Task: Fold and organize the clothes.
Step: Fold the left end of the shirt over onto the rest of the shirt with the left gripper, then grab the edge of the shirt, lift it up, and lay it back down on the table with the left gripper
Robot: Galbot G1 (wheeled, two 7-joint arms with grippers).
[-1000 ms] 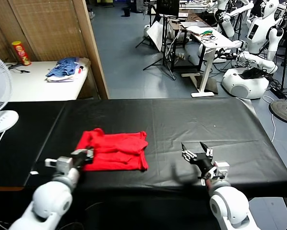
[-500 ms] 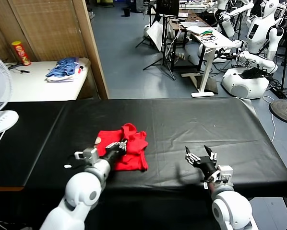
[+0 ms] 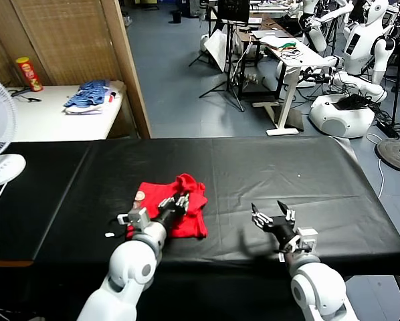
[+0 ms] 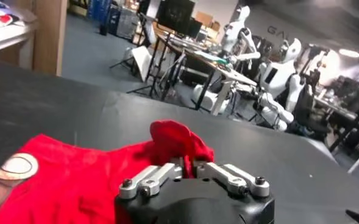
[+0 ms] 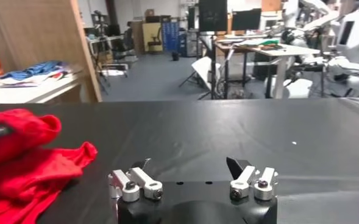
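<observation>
Head view: left gripper (image 3: pixel 175 204) over the bunched red T-shirt (image 3: pixel 186 215), jaws part open, grip uncertain; right gripper (image 3: pixel 272 217) hovers wide open above the black counter (image 3: pixel 287 167).

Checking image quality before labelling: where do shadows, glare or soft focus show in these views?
Head view: right gripper casts a shadow on the black table, and the cloth has a dull sheen. Left wrist view: background robots look soft, and the left gripper sits at the red T-shirt.

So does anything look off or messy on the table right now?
Yes: the red T-shirt isn't flat. Its far edge is bunched into a raised lump beside the left claw, and the fold looks uneven. The right claw hangs open, apart from it.
</observation>
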